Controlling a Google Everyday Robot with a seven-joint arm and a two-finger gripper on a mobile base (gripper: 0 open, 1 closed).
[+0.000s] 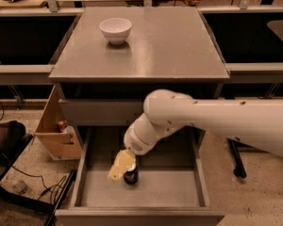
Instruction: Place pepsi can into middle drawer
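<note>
One pepsi can (pixel 130 175) upright on middle drawer (pixel 179 192) floor; my gripper (pixel 120 165) right against it, clamped or released I can't tell.

No text, brand or number can be read anywhere. The hand (pixel 120 167) hangs low inside the middle drawer (pixel 155 188), left of the drawer's centre. The pepsi can (pixel 130 175) stands just beside the hand, at its lower right, and shows a dark side and a pale top; its markings cannot be made out.
</note>
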